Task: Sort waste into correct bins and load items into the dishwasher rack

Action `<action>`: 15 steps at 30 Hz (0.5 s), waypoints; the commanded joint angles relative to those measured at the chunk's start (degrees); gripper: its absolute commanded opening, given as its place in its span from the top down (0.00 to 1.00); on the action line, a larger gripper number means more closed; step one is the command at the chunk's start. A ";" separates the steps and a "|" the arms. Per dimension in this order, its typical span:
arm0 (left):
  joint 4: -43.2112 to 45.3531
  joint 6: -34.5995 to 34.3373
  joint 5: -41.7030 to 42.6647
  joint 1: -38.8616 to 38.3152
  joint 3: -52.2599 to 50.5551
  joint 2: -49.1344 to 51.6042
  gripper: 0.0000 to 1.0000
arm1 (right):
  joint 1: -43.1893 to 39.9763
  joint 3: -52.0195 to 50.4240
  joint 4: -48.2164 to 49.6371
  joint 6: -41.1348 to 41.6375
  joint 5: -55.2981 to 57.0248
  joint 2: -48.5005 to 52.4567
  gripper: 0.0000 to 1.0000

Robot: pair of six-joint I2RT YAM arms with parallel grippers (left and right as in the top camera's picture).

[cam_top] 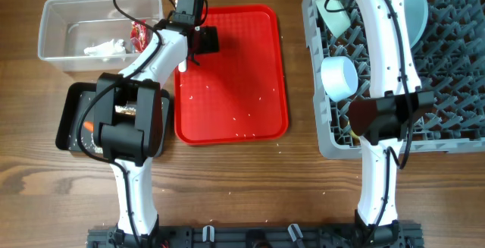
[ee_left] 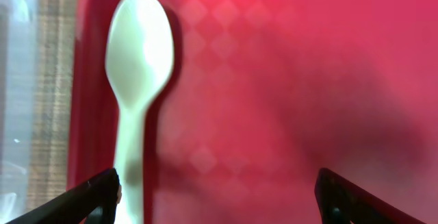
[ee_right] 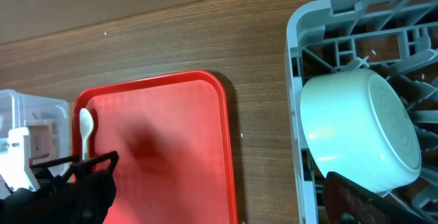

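Grey plastic dishwasher rack stands right of the flat red tray. Along the tray's left rim lies the white plastic spoon, its handle running back between the spread jaws of our left gripper, close by the left one. The right arm has its jaws spread, too.

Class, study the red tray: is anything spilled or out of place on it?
Yes. White rice grains lie scattered loose over the red tray, which looks like a spill. A white spoon also lies along the tray's left edge, not yet in the rack.
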 commanded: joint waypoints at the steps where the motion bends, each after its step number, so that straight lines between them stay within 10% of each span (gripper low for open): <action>1: 0.87 0.13 -2.05 0.15 0.31 2.60 0.10 | 0.02 0.33 -0.79 -1.70 -0.96 0.13 0.00; 15: -6.03 0.79 10.99 -7.54 0.33 7.02 0.14 | 0.02 0.33 -1.53 -2.62 -0.96 0.13 0.01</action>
